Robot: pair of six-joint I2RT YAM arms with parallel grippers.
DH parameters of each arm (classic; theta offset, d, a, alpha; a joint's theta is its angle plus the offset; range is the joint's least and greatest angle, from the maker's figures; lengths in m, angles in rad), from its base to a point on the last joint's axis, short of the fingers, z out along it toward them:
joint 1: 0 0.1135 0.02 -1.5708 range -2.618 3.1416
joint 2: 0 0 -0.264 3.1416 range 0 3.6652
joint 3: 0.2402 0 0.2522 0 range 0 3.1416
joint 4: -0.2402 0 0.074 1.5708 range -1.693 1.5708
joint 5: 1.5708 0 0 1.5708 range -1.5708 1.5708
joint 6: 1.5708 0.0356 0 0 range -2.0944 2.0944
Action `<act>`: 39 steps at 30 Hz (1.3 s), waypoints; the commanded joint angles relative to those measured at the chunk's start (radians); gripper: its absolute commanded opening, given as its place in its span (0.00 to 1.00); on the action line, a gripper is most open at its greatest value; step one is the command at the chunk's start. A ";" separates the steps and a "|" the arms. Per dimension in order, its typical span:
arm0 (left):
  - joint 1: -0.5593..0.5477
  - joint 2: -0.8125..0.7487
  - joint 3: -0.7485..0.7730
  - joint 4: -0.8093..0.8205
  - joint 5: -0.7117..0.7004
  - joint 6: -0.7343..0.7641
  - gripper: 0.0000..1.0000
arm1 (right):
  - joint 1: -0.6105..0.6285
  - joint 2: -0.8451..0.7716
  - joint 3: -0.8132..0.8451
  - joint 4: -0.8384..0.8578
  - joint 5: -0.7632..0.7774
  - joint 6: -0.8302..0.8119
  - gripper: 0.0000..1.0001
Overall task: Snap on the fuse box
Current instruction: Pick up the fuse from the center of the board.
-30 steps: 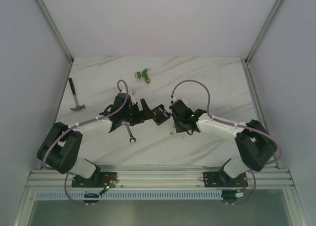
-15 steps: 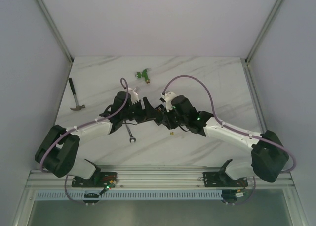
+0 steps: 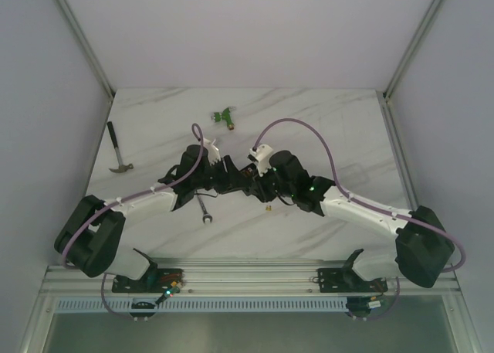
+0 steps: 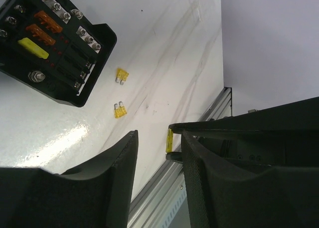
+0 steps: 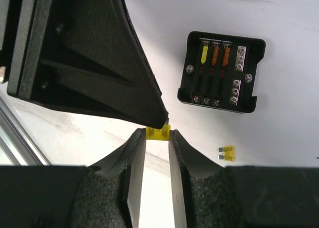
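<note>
On my right wrist camera, the right gripper (image 5: 156, 136) is pinching a small yellow fuse (image 5: 158, 132) between its fingertips, and the fuse stands up just past the tips. The tip of one finger of the left gripper (image 4: 158, 137) comes down from the upper left and meets the top edge of that fuse. On the left wrist camera I see the left jaws partly spread with a clear gap. The fuse sits at the mouth of that gap, close to one finger (image 4: 209, 188), and I see nothing clamped between the two.

The two grippers meet tip to tip above the middle of the worktop (image 5: 289, 113). The fuse box (image 5: 222, 71) lies flat on the worktop just beyond them, apart from both grippers, with neither touching it. Its top faces up and shows one yellow and two orange fuses seated in a row, with screw terminals along the edges. From the overhead camera the arms cover most of it, so I cannot make it out there.

Two loose yellow fuses (image 4: 121, 76) lie on the worktop beside the box. Farther out I see a wrench (image 3: 203, 208) near the left arm, a hammer (image 3: 117, 158) at the left edge, and a green connector (image 3: 225, 117) toward the back.
</note>
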 commanded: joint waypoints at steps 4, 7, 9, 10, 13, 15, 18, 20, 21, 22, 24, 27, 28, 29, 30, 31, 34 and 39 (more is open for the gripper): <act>-0.009 -0.016 -0.006 0.052 -0.009 -0.033 0.43 | 0.007 -0.025 -0.029 0.073 -0.016 0.002 0.24; -0.011 -0.016 -0.007 0.053 -0.011 -0.035 0.39 | 0.006 -0.026 -0.035 0.086 -0.014 0.010 0.24; -0.013 -0.016 -0.008 0.053 -0.011 -0.038 0.37 | 0.006 -0.029 -0.041 0.098 -0.012 0.016 0.24; -0.013 -0.016 -0.008 0.054 -0.012 -0.039 0.37 | 0.007 -0.030 -0.043 0.103 -0.012 0.020 0.24; -0.013 -0.053 -0.013 0.056 -0.018 -0.042 0.34 | 0.006 -0.031 -0.047 0.122 -0.015 0.030 0.24; -0.013 -0.063 -0.022 0.063 -0.033 -0.048 0.32 | 0.007 -0.030 -0.050 0.134 -0.016 0.040 0.24; -0.013 -0.079 -0.031 0.067 -0.042 -0.052 0.29 | 0.007 -0.032 -0.058 0.159 -0.026 0.054 0.24; -0.014 -0.080 -0.032 0.068 -0.038 -0.052 0.28 | 0.007 -0.034 -0.062 0.173 -0.032 0.060 0.24; -0.014 -0.080 -0.034 0.067 -0.036 -0.054 0.28 | 0.007 -0.035 -0.063 0.177 -0.033 0.062 0.24; -0.014 -0.080 -0.033 0.067 -0.037 -0.055 0.28 | 0.007 -0.034 -0.062 0.180 -0.035 0.063 0.24; -0.013 -0.081 -0.035 0.063 -0.043 -0.056 0.28 | 0.007 -0.034 -0.062 0.184 -0.035 0.064 0.24; -0.014 -0.088 -0.038 0.040 -0.069 -0.052 0.29 | 0.007 -0.040 -0.063 0.184 -0.035 0.066 0.24; -0.013 -0.090 -0.039 0.031 -0.078 -0.050 0.30 | 0.007 -0.042 -0.064 0.184 -0.036 0.066 0.24; -0.013 -0.091 -0.040 0.026 -0.085 -0.049 0.30 | 0.007 -0.045 -0.064 0.184 -0.036 0.067 0.24; -0.013 -0.091 -0.039 0.025 -0.087 -0.051 0.30 | 0.007 -0.046 -0.064 0.184 -0.036 0.067 0.24; -0.013 -0.091 -0.040 0.025 -0.088 -0.051 0.30 | 0.007 -0.049 -0.064 0.184 -0.035 0.067 0.24; -0.013 -0.093 -0.039 0.024 -0.084 -0.051 0.28 | 0.005 -0.053 -0.065 0.186 -0.028 0.069 0.24; -0.015 -0.100 -0.038 0.022 -0.080 -0.048 0.21 | 0.006 -0.045 -0.061 0.194 -0.032 0.075 0.24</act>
